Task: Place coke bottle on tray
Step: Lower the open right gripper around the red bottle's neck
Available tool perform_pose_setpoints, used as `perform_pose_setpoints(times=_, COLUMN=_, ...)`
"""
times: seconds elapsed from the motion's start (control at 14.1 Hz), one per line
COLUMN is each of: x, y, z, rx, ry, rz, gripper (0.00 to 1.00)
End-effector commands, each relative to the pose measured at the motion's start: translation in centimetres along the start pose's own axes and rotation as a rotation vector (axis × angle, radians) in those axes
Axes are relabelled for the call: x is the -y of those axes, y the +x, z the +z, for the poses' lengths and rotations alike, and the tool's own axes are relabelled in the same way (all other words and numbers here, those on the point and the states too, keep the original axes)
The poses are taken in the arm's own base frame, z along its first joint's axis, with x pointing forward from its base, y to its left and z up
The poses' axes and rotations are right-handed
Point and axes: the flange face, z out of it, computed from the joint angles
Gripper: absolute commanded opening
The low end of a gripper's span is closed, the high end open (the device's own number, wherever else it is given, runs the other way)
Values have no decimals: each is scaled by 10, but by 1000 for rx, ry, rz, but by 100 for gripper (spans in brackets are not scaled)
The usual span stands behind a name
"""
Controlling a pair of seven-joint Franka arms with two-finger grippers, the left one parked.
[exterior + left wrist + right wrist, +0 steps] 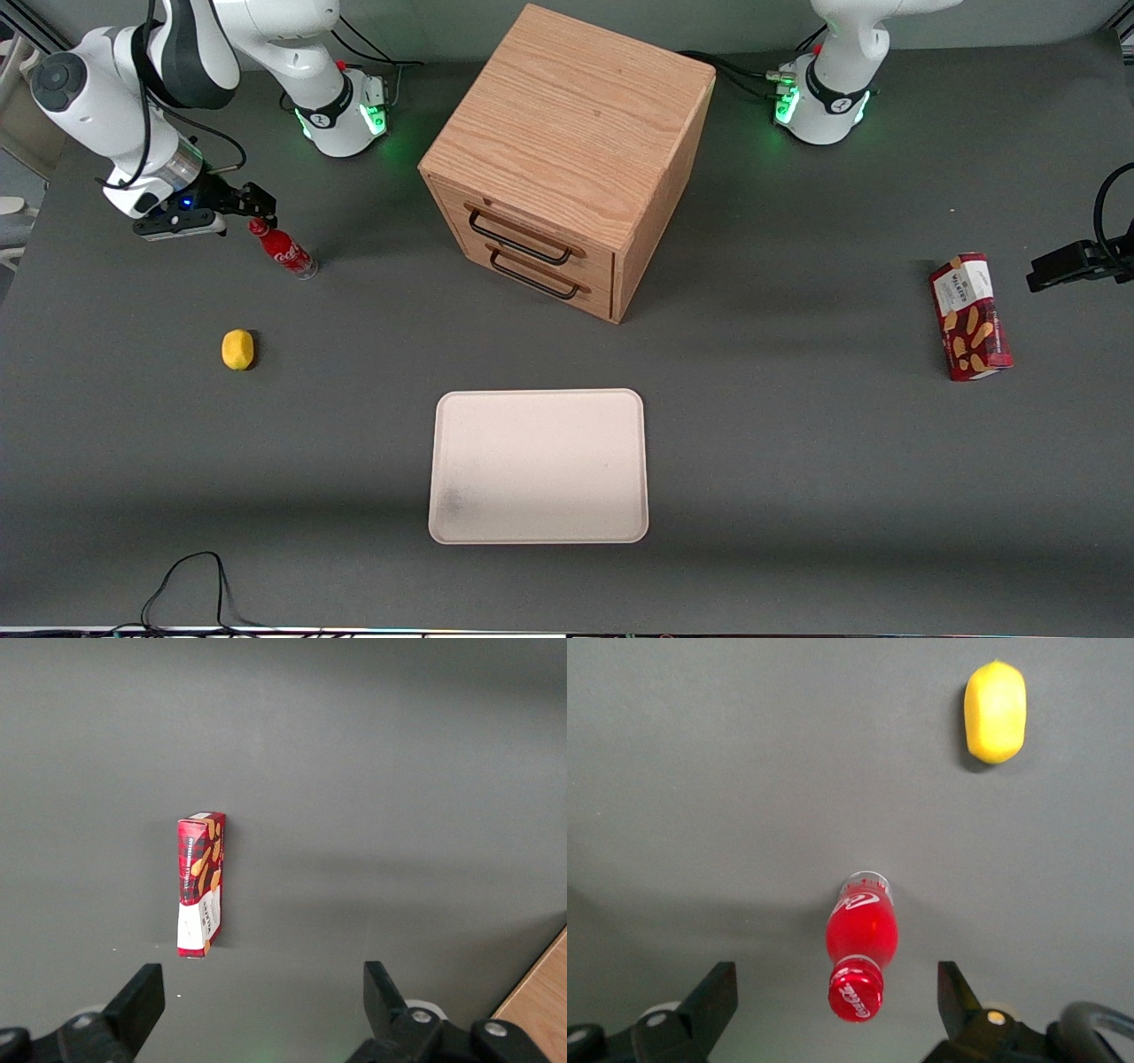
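Observation:
The coke bottle (282,249) is small and red with a red cap and a white script logo. It stands upright on the grey table toward the working arm's end. My right gripper (255,211) hovers above its cap, open and empty. In the right wrist view the bottle (860,943) sits between the spread fingers of the gripper (835,985), touching neither. The cream-pink tray (539,465) lies flat and empty, nearer to the front camera than the bottle, in front of the cabinet.
A wooden drawer cabinet (567,159) stands mid-table. A yellow lemon (237,349) lies nearer the front camera than the bottle and also shows in the right wrist view (996,711). A red snack box (970,316) lies toward the parked arm's end. A black cable (186,585) loops at the front edge.

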Motion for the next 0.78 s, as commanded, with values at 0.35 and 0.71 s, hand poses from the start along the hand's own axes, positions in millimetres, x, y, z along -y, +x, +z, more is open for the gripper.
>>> perform_pose_setpoints(times=0.35, x=-7, y=-2, z=36, rx=-18, ry=2, rz=35, gripper=100)
perform_pose_setpoints(times=0.71, x=-3, y=-14, z=51, rx=-21, ry=5, rz=35, gripper=100)
